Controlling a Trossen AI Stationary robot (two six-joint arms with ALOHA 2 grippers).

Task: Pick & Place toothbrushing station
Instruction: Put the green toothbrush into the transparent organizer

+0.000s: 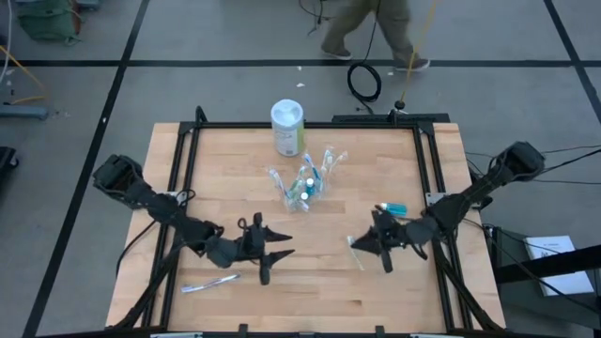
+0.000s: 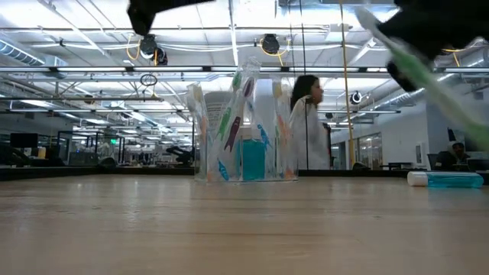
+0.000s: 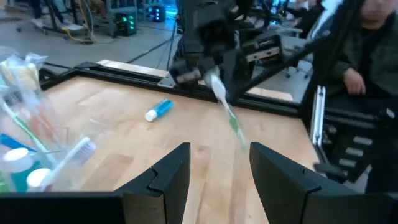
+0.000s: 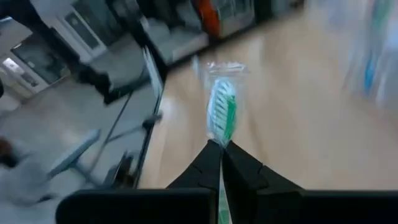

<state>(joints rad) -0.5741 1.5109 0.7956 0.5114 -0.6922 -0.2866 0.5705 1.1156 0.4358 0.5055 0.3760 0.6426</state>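
The right gripper (image 4: 221,149), over the table's right half, pinches a thin green-and-white toothbrush in a clear wrapper (image 4: 222,115) between its closed dark fingers (image 4: 244,167); the brush juts forward past the fingertips, bristle end outermost, and in the low view it slants above the tabletop, held clear of the wood; the left wrist view shows the same brush (image 3: 227,111) hanging from the far gripper, angled downward.

The left gripper (image 1: 273,253) sits over the table's left half, its fingers (image 3: 166,180) spread apart and holding nothing; a pale-handled toothbrush (image 1: 208,284) lies flat on the light wooden table (image 1: 329,291) just beside it, toward the near edge.

Near the table's centre stands a small clear plastic cup (image 1: 302,191), crowded with wrapped pastel toothbrushes and teal toothpaste tubes; behind it stands a white cylindrical canister with a green label (image 1: 287,127); a lone teal toothpaste tube with a white cap (image 1: 392,207) lies on the wood near the right gripper, toward the table's far side.

Beyond the table, a person's legs (image 1: 371,33) show on the grey floor.
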